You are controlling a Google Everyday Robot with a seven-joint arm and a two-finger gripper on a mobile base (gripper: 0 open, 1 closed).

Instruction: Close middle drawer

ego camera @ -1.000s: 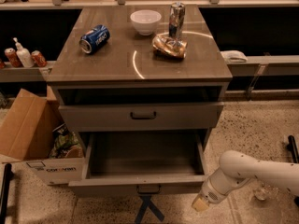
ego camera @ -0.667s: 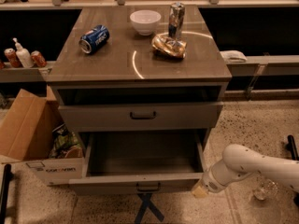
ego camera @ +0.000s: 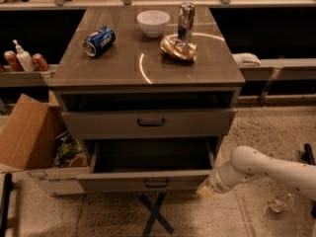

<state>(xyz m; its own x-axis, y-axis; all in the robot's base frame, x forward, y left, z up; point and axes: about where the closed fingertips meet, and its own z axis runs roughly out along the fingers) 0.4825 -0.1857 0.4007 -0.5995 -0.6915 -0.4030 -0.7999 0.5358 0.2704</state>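
Sitting low at the cabinet's (ego camera: pixel 148 85) front right, the gripper (ego camera: pixel 206 190) meets the corner of the pulled-out front, touching or just beside it. Whether the jaws are released or clenched, I cannot tell. The middle drawer (ego camera: pixel 148 180) juts well out of the cabinet, its grey box showing. This looks like the push stage, and next comes a steady, square shove back toward the cabinet.

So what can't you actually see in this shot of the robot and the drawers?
Camera view:
- Anything under the middle drawer: hidden by its pulled-out box.
- The gripper at that drawer's right front corner: contact with the front cannot be told.
- The arm: cut off by the right edge.
- The cardboard box: contents mostly hidden by its flap.
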